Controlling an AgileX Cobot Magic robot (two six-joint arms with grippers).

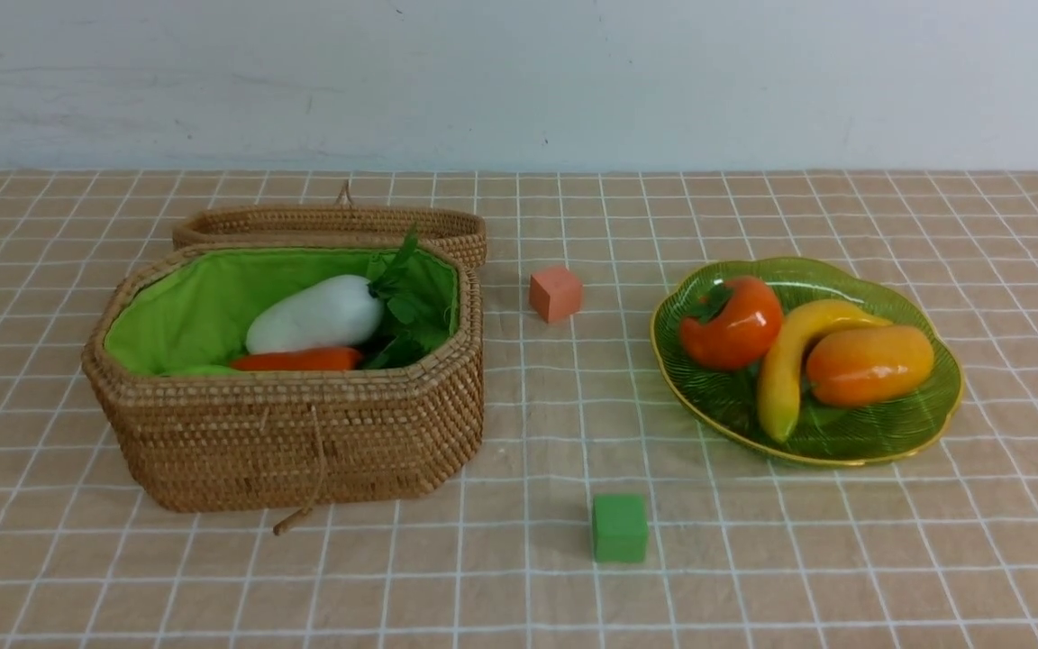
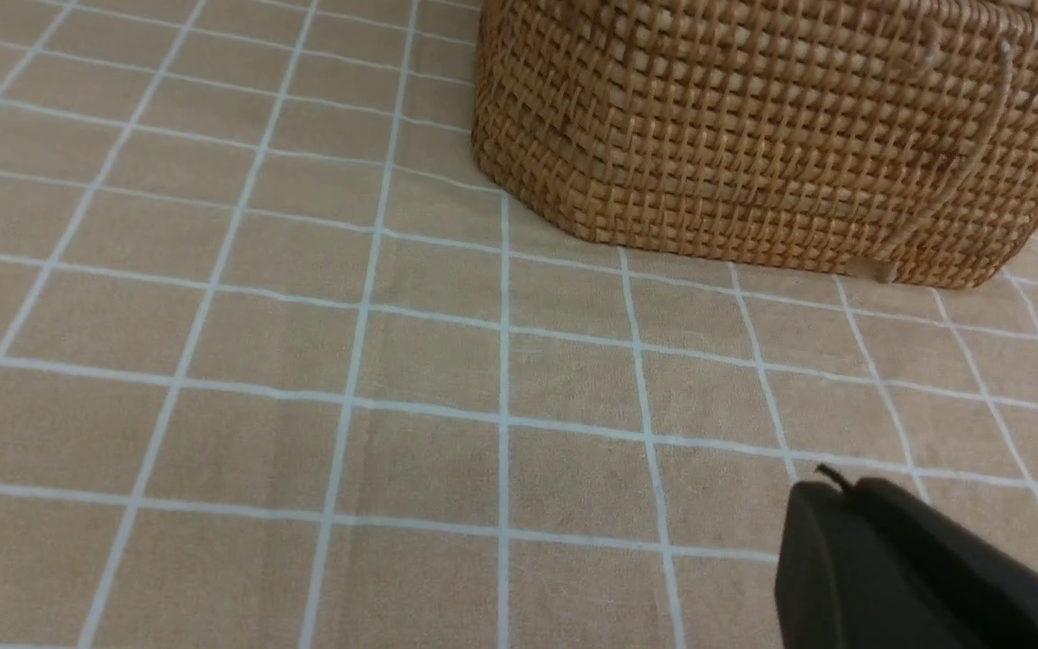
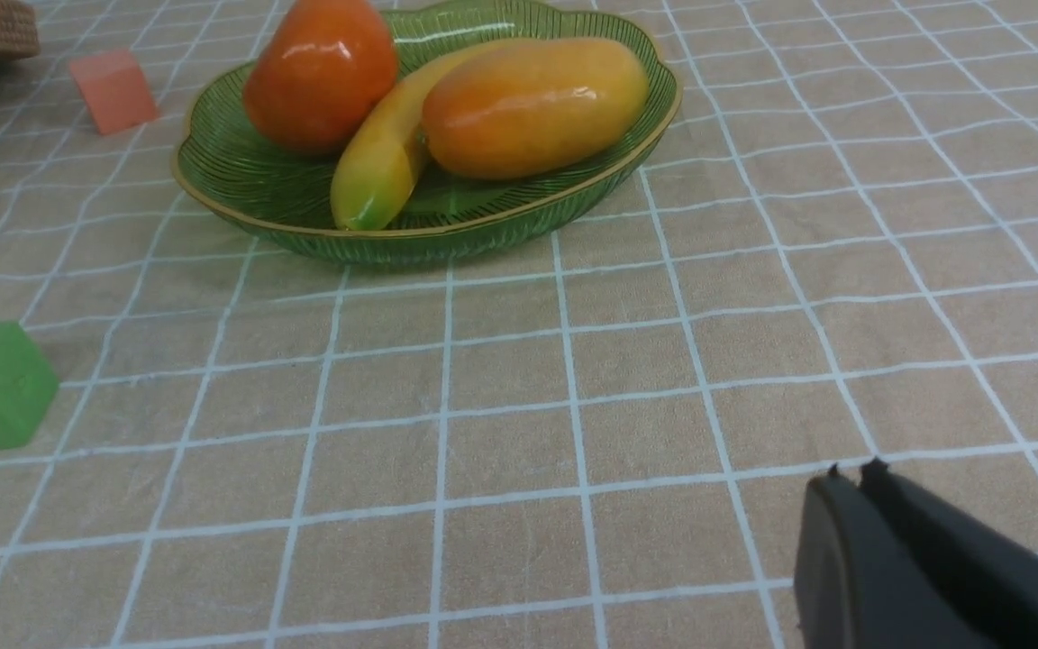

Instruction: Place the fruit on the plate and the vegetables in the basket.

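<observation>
A: What sort of place is this?

B: It looks like a staged tabletop for robot trials, not a lived-in kitchen. A tan tablecloth (image 1: 753,559) with a white grid covers the whole surface, and behind it stands a bare pale wall (image 1: 519,81) with faint scuffs.

A: The food suggests a home, though?

B: The food is glossy toy produce: a persimmon (image 1: 732,323), a banana (image 1: 789,361) and a mango (image 1: 869,364) on a green glass plate (image 1: 924,424). Two plain foam-like cubes, one green (image 1: 619,528) and one orange-pink (image 1: 555,293), sit loose on the cloth, as test props do
</observation>
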